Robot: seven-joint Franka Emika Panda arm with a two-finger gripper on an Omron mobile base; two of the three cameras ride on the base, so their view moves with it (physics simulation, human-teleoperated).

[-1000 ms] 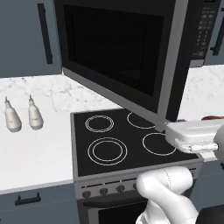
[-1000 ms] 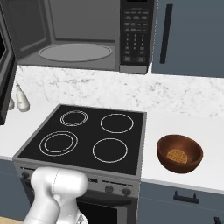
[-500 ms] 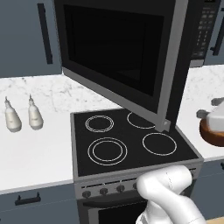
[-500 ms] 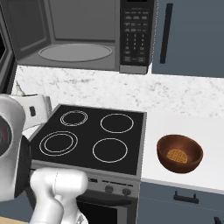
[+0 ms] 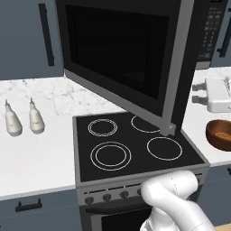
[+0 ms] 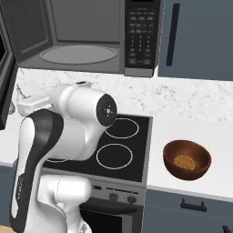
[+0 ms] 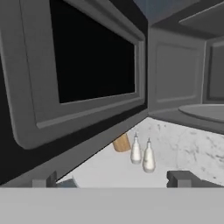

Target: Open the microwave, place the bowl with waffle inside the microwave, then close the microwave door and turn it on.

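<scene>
The microwave (image 6: pixel 86 36) hangs above the stove (image 5: pixel 135 146), and the microwave door (image 5: pixel 124 54) stands swung wide open over the burners, so the grey inside with the round turntable (image 6: pixel 77 54) is visible. The keypad column (image 6: pixel 142 34) is at the right side of the microwave. The white arm (image 6: pixel 68 132) rises in front of the stove and is bent toward the left. In the hand view the gripper (image 7: pixel 113 179) is before the open door, and its two dark fingertips (image 7: pixel 181 177) stand well apart with nothing between them, so the claw is released. The bowl (image 6: pixel 187 159) sits on the white counter (image 6: pixel 218 154) just to the right of the stove, with the waffle (image 6: pixel 184 161) inside it, apart from the gripper. Two small white bottles (image 5: pixel 22 119) stand on the counter to the left of the stove.
</scene>
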